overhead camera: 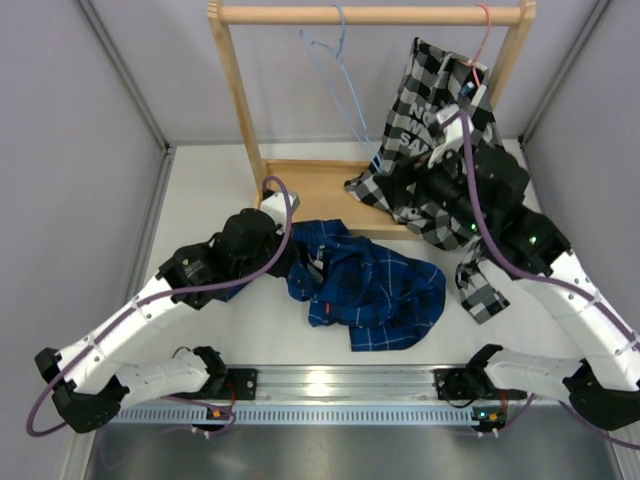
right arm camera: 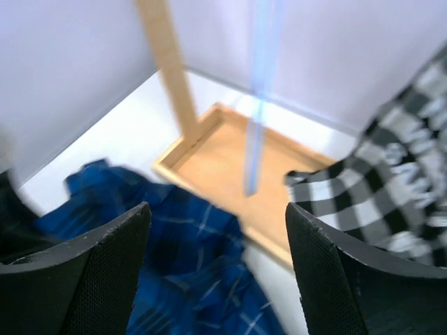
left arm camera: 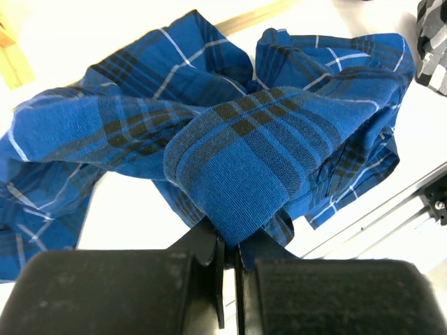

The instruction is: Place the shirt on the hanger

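Observation:
The dark blue plaid shirt (overhead camera: 370, 285) lies crumpled on the white table in front of the rack. My left gripper (overhead camera: 290, 258) is at its left edge, shut on a fold of the shirt (left arm camera: 241, 167), with the cloth pinched between the jaws (left arm camera: 230, 248). The light-blue wire hanger (overhead camera: 338, 85) hangs from the wooden rail, its lower corner near the rack base; it shows blurred in the right wrist view (right arm camera: 257, 105). My right gripper (overhead camera: 400, 180) is open and empty, raised near the hanger's lower end, above the shirt (right arm camera: 188, 265).
A wooden rack (overhead camera: 370, 15) with a tray base (overhead camera: 310, 195) stands at the back. A black-and-white checked shirt (overhead camera: 440, 130) hangs on a pink hanger (overhead camera: 484, 40) at the right of the rail. Grey walls close in both sides. A metal rail (overhead camera: 340, 385) runs along the near edge.

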{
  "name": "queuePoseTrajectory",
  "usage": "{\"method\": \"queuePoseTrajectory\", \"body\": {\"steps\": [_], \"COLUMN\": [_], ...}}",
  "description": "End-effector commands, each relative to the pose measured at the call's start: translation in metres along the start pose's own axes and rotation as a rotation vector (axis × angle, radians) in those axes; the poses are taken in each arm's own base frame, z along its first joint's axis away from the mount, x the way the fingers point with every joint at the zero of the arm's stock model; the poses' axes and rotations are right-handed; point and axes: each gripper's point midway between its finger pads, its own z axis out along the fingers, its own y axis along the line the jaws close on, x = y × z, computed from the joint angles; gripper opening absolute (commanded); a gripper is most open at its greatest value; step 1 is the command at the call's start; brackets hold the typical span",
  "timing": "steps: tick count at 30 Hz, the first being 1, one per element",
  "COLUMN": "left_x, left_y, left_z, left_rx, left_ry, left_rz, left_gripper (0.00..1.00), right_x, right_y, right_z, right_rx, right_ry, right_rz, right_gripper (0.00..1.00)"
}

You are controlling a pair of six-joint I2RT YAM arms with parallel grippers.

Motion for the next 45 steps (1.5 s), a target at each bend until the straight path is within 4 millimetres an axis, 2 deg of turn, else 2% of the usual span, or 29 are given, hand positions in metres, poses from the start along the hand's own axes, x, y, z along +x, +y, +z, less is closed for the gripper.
{"method": "queuePoseTrajectory", "body": {"steps": [1,2,3,4,5,6,7,8,9,10,12,16,20,21,26,40,45], "left_x": [-0.013,-0.009,-0.006,-0.004,-0.002,0.01,0.008,0.011,0.022,0.02,0.026,0.033,0.037,0.037,0.039,0.043,0.042], "left_y": [0.004,0.008,0.011,0.013,0.014,0.019,0.02,0.022,0.026,0.028,0.033,0.036,0.038,0.038,0.038,0.039,0.04], "left_z": [-0.023,-0.022,-0.021,-0.023,-0.023,-0.018,-0.02,-0.019,-0.014,-0.015,-0.013,-0.008,-0.005,-0.005,-0.003,0.0,-0.002], "left_rx": [-0.002,-0.018,-0.026,-0.027,-0.028,-0.038,-0.036,-0.037,-0.046,-0.055,-0.074,-0.086,-0.096,-0.096,-0.093,-0.099,-0.103], "left_ry": [-0.025,-0.016,-0.012,-0.019,-0.022,-0.005,-0.038,-0.046,-0.032,-0.064,-0.063,-0.05,-0.039,-0.039,-0.034,-0.018,-0.027], "left_rz": [0.056,0.083,0.096,0.106,0.108,0.115,0.11,0.11,0.113,0.109,0.1,0.093,0.09,0.09,0.089,0.091,0.089], "left_gripper": [0.0,0.0,0.0,0.0,0.0,0.0,0.0,0.0,0.0,0.0,0.0,0.0,0.0,0.0,0.0,0.0,0.0], "right_x": [-0.014,-0.006,-0.019,-0.019,-0.01,-0.025,-0.022,-0.013,-0.026,-0.019,-0.027,-0.018,-0.008,-0.006,0.0,-0.024,-0.024], "right_y": [-0.041,-0.041,-0.039,-0.035,-0.034,-0.031,-0.032,-0.033,-0.03,-0.03,-0.03,-0.045,-0.05,-0.055,-0.051,-0.049,-0.049], "right_z": [0.01,0.028,0.031,0.039,0.058,0.063,0.069,0.084,0.087,0.096,0.101,0.119,0.126,0.127,0.131,0.128,0.128], "right_rx": [0.094,0.059,0.033,-0.005,-0.031,-0.05,-0.058,-0.066,-0.08,-0.084,-0.084,-0.017,0.009,0.031,0.065,0.102,0.104], "right_ry": [0.042,0.082,0.075,0.088,0.124,0.094,0.115,0.149,0.127,0.148,0.132,0.155,0.182,0.188,0.199,0.143,0.145], "right_rz": [-0.009,-0.006,-0.02,-0.029,-0.043,-0.055,-0.049,-0.045,-0.047,-0.042,-0.038,-0.048,-0.051,-0.08,-0.102,-0.121,-0.116], "right_gripper": [0.74,0.7,0.68,0.67,0.66,0.65,0.64,0.62,0.6,0.58,0.56,0.45,0.32,0.31,0.28,0.3,0.21]}}
